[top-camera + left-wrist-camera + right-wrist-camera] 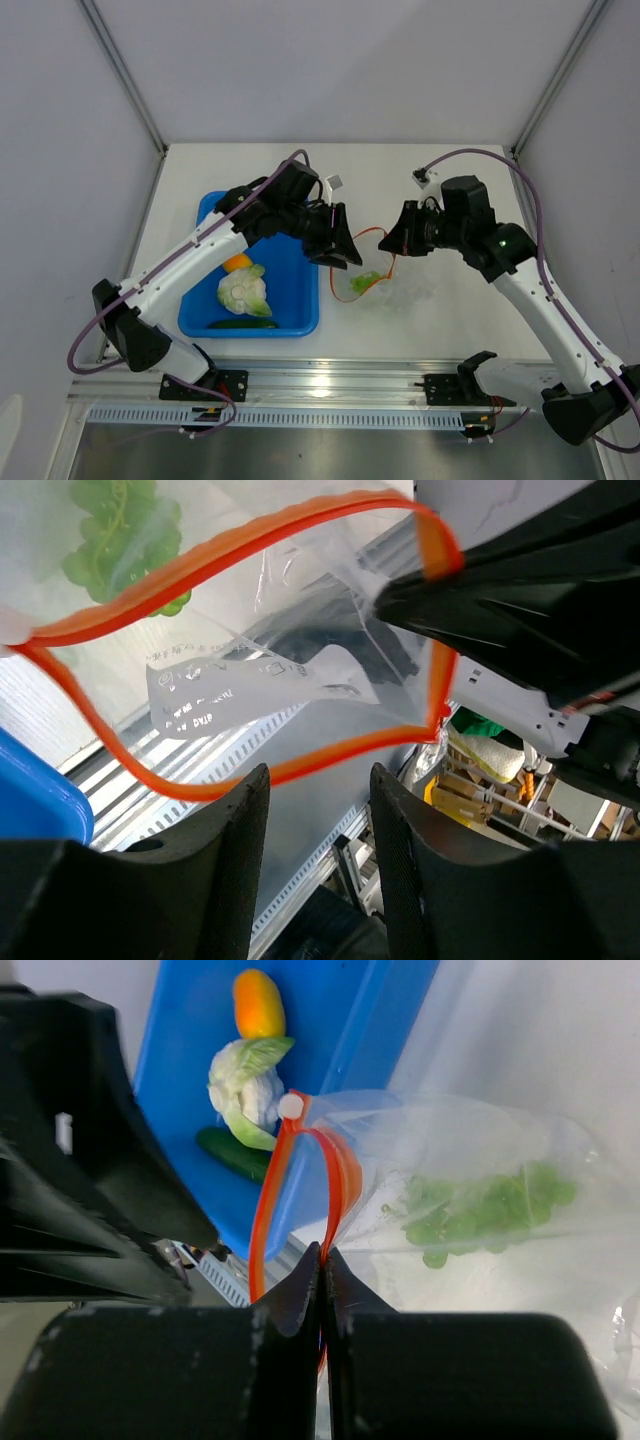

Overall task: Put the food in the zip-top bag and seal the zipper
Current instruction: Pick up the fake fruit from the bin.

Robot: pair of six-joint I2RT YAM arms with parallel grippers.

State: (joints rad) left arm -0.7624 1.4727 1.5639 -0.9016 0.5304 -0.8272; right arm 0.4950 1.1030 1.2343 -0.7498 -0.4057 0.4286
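One of four in so far: grape bunch (480, 1205) inside the zip-top bag (560, 1160) beside the blue tray (370, 1020), right gripper (322, 1255) pinching the open zipper (262, 1200), left gripper (318, 780) spread wide (holding nothing), orange fruit (258, 1002), cauliflower (245, 1085), cucumber (232, 1152) waiting inside the tray.

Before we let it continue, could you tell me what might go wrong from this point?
The right gripper holds the zip-top bag only by a thin pinch on the zipper, so it could slip. The left gripper is open near the rim, gripping nothing, so the mouth may sag shut. With the grape bunch inside, tilting could spill it.
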